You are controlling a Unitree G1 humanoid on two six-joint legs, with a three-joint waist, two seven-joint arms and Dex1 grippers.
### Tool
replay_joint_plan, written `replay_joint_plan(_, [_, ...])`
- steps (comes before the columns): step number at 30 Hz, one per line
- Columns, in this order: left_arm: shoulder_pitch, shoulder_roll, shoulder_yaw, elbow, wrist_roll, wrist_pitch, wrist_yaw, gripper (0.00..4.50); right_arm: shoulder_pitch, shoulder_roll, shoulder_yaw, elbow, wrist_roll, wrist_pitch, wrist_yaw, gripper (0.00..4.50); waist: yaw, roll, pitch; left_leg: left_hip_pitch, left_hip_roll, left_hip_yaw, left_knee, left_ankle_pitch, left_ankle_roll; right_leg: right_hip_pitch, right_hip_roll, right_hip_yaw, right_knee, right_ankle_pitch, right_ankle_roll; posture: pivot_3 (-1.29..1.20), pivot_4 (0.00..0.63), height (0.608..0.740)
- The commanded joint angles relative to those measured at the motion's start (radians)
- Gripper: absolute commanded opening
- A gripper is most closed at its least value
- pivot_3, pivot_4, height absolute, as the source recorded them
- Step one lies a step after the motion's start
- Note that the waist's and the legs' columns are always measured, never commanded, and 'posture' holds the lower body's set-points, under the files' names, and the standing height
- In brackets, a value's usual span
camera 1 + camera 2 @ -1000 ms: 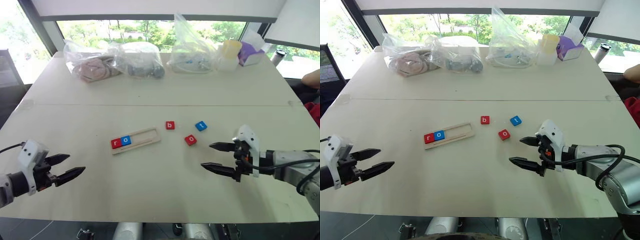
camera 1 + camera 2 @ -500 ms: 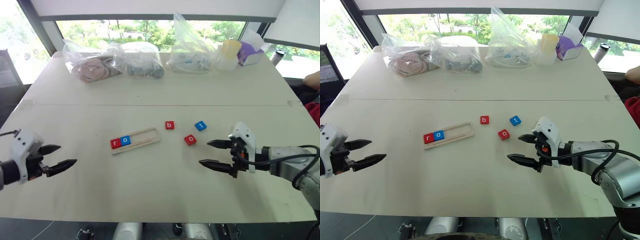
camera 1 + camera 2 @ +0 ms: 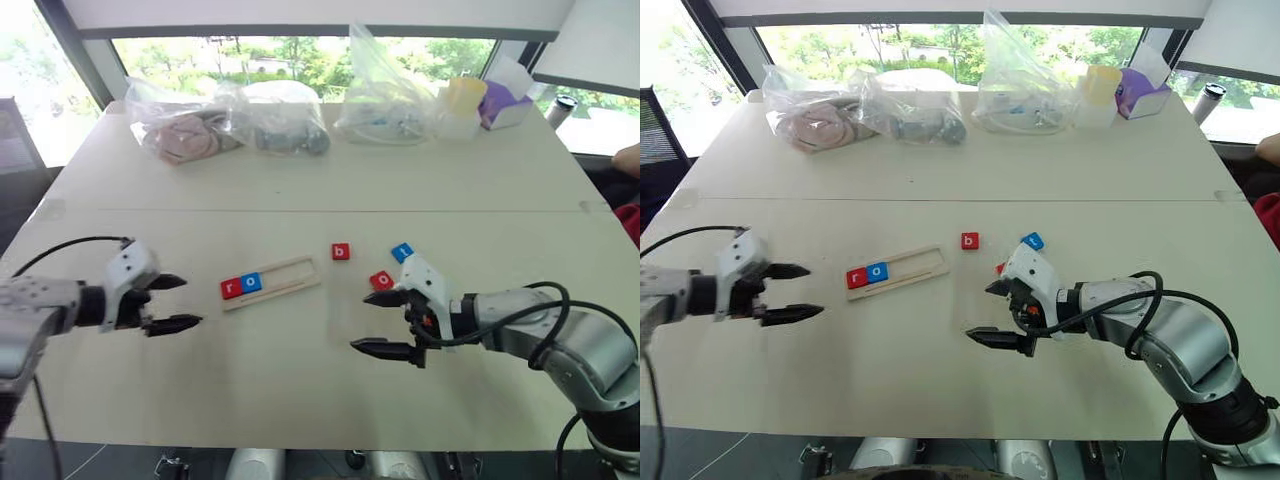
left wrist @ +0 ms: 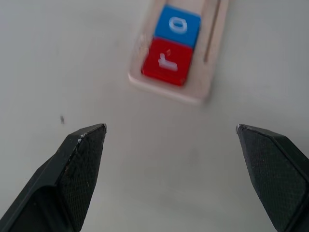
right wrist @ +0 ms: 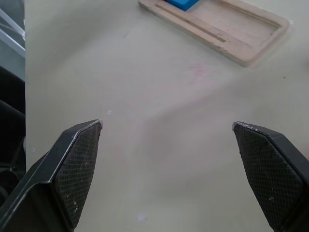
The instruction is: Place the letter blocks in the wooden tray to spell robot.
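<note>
- The right gripper (image 3: pixel 385 323) hangs empty over the table (image 3: pixel 300 370), jaws spread wide, nearer the robot than the wooden tray (image 3: pixel 271 281) and to its right.
- The left gripper (image 3: pixel 172 302) is also spread and empty, just off the tray's left end, pointing toward it.
- The wooden tray lies slightly askew; its slot holds the red r block (image 3: pixel 231 288) at the left end with the blue o block (image 3: pixel 251 282) touching it, and the rest of the slot is bare.
- Right of the tray lie three loose tiles: the red o block (image 3: pixel 381 281), partly behind the right gripper's upper finger, the blue t block (image 3: pixel 401 252) beyond it, and the red b block (image 3: pixel 341 251) nearest the tray.
- The blocks look light, stiff and smooth; being flat, each is probably best pinched across two opposite edges from above, and could skid if nudged sideways.
- Far beyond the tray, clear plastic bags (image 3: pixel 278 118) with indistinct contents line the table's far edge.
</note>
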Motion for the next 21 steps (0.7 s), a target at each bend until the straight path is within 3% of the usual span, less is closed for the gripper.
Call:
replay_joint_plan(1, [-0.058, -0.055, -0.074, 0.049, 0.067, -0.085, 0.011, 4.50, 0.011, 0.002, -0.005, -0.050, -0.013, -0.021, -0.013, 4.44, -0.002, 0.000, 0.000, 0.000, 0.000, 0.001, 0.000, 0.000, 0.000, 0.000, 0.000, 0.001, 0.000, 0.000, 0.000, 0.00, 0.150, 0.740])
replay_joint_plan(8, [-0.134, -0.117, -0.163, 0.165, 0.157, -0.182, -0.001, 4.50, 0.023, 0.016, -0.014, -0.043, -0.032, -0.035, -0.038, 4.44, -0.008, -0.002, -0.001, 0.007, 0.001, 0.003, 0.000, 0.000, 0.000, 0.004, 0.003, 0.003, 0.002, 0.000, 0.000, 0.00, 0.150, 0.740])
replay_joint_plan(16, [-0.098, -0.109, -0.212, 0.194, 0.220, -0.262, -0.025, 4.50, 0.028, 0.021, -0.028, -0.052, -0.021, -0.025, -0.054, 4.44, -0.006, -0.001, -0.002, 0.008, 0.001, 0.004, 0.000, 0.000, 0.000, 0.005, 0.002, 0.004, 0.003, 0.000, 0.000, 0.00, 0.150, 0.740])
replay_joint_plan(20, [-0.101, -0.122, -0.202, 0.207, 0.220, -0.271, -0.013, 3.27, 0.025, 0.020, -0.031, -0.050, -0.018, -0.027, -0.057, 4.50, -0.006, -0.001, -0.003, 0.009, 0.001, 0.006, 0.000, 0.000, 0.000, 0.005, 0.002, 0.006, 0.003, 0.000, 0.000, 0.00, 0.150, 0.740])
replay_joint_plan(21, [-0.106, -0.123, -0.203, 0.209, 0.224, -0.276, -0.013, 3.15, 0.026, 0.018, -0.035, -0.048, -0.017, -0.028, -0.055, 4.50, -0.006, -0.001, -0.003, 0.009, 0.001, 0.006, 0.000, 0.000, 0.000, 0.005, 0.002, 0.006, 0.003, 0.000, 0.000, 0.00, 0.150, 0.740])
